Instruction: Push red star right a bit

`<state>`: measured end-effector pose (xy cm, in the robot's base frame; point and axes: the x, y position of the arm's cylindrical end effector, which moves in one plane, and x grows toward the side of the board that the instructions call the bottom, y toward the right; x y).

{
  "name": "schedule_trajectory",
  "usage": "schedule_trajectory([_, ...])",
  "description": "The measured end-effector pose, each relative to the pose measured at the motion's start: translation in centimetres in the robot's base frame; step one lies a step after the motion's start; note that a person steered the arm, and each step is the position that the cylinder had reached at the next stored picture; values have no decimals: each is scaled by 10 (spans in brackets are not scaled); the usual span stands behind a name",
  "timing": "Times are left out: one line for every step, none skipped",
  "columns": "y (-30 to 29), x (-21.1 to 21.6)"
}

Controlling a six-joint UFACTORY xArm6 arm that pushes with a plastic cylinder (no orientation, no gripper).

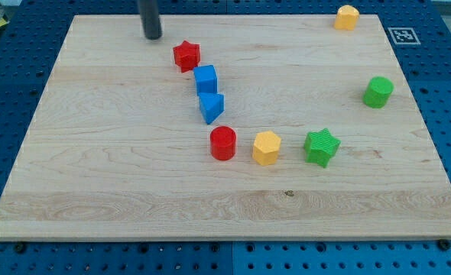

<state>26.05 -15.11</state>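
Note:
The red star (186, 56) lies on the wooden board (95, 153) near the view's top, left of centre. My tip (153, 36) is a dark rod standing up and to the left of the star, a short gap away and not touching it. A blue cube (206, 79) sits just below and right of the star, close to it or touching it.
A blue triangular block (212, 107) lies under the blue cube. A red cylinder (223, 143), a yellow hexagon (267, 147) and a green star (321, 147) form a row lower down. A green cylinder (377, 92) is at the right, a yellow block (347, 17) at the top right.

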Motion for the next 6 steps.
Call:
schedule_trajectory([1,39])
schedule_trajectory([6,46])
schedule_trajectory([23,46])
schedule_trajectory([64,46])
schedule_trajectory([88,46])
schedule_trajectory([79,49])
